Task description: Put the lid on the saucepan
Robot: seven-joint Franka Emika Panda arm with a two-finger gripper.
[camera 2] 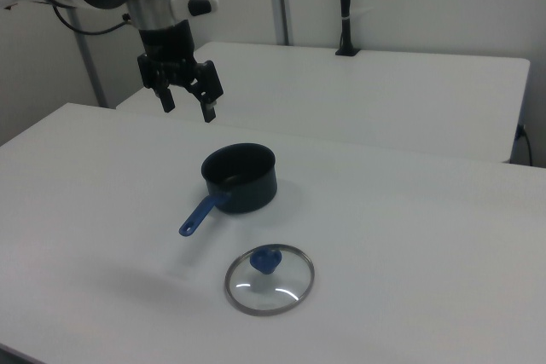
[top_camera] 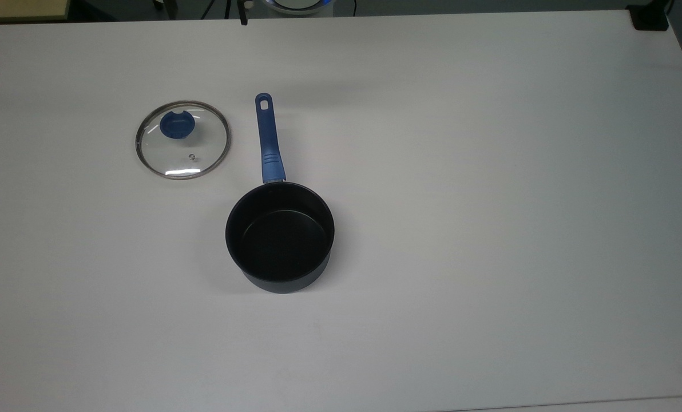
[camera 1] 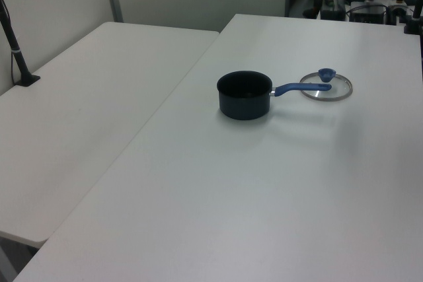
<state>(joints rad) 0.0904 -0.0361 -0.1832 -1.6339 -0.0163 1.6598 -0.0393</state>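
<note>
Looking at the right view, I see the gripper (camera 2: 188,111) hanging in the air above the white table (top_camera: 490,200), up and to the right view's left of the saucepan (camera 2: 240,178), its two fingers spread apart and holding nothing. I note the saucepan (top_camera: 280,237) standing upright and uncovered, black inside, its blue handle (top_camera: 269,140) pointing to the far edge in the top view. The glass lid (top_camera: 183,139) lies flat on the table just beside the handle, on the top view's left, blue knob (top_camera: 175,125) up. Lid and pan are apart.
</note>
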